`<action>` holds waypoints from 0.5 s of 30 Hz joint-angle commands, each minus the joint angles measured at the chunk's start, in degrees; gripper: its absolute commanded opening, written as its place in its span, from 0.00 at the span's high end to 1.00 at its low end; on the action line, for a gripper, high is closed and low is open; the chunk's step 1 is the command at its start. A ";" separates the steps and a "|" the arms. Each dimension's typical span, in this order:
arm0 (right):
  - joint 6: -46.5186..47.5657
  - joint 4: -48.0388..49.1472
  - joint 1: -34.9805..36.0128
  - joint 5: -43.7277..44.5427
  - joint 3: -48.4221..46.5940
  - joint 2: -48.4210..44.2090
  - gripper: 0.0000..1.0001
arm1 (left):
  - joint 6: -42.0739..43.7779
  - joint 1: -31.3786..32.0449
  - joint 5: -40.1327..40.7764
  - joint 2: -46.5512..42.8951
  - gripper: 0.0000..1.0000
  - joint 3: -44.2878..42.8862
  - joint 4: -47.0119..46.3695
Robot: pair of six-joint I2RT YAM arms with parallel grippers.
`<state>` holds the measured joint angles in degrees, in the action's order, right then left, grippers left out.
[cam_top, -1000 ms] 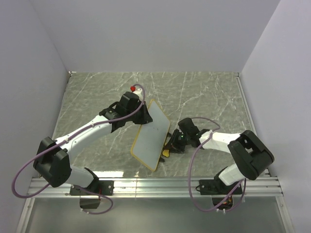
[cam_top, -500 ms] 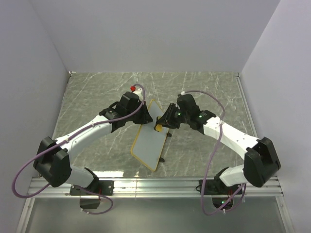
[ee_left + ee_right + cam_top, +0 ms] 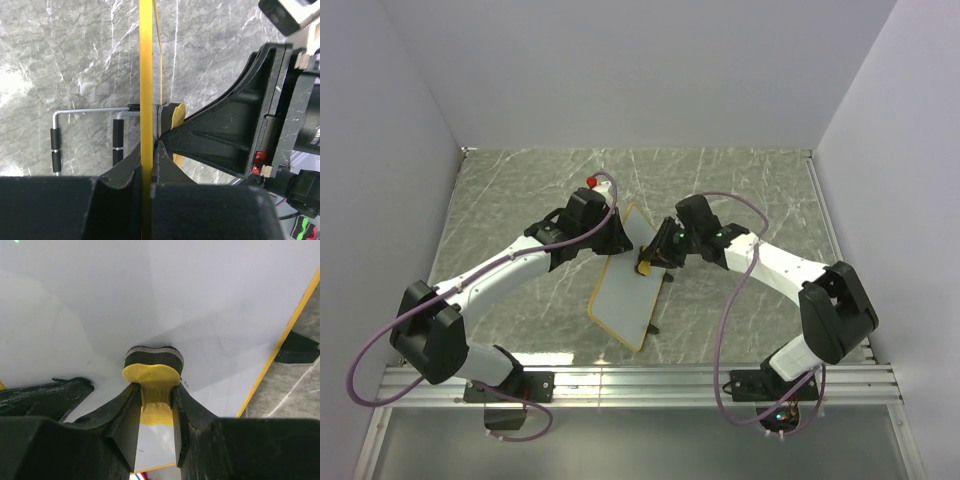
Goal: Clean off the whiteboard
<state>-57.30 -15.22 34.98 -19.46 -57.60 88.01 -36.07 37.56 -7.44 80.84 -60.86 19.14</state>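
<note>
The whiteboard point(image 3: 625, 285) has a white face and a thin yellow frame and stands tilted on edge at the table's middle. My left gripper point(image 3: 616, 240) is shut on its upper far edge; the left wrist view shows the yellow frame point(image 3: 145, 100) edge-on between my jaws. My right gripper point(image 3: 650, 260) is shut on a small yellow eraser point(image 3: 152, 377) and presses its dark felt face against the board's white surface point(image 3: 200, 300). The eraser also shows in the left wrist view point(image 3: 175, 117) and in the top view point(image 3: 644, 266). I see no scribble on the visible white face.
A bent metal stand with black grips point(image 3: 55, 150) sticks out from the back of the board. A black foot point(image 3: 295, 347) sits at the board's right edge. White walls enclose the table point(image 3: 760, 190) on three sides.
My right arm rose from low by the board's lower right edge to its upper part, carrying the eraser onto the white face. The left arm and board stayed almost still.
</note>
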 commanded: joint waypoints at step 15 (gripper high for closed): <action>0.69 5.12 1.40 2.06 16.40 -1.69 1.00 | 7.86 2.34 -1.79 4.59 1.00 0.92 8.20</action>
<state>-57.39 -10.72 35.18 -18.61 -39.42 88.42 -34.41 37.87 -8.36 81.71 -62.13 19.29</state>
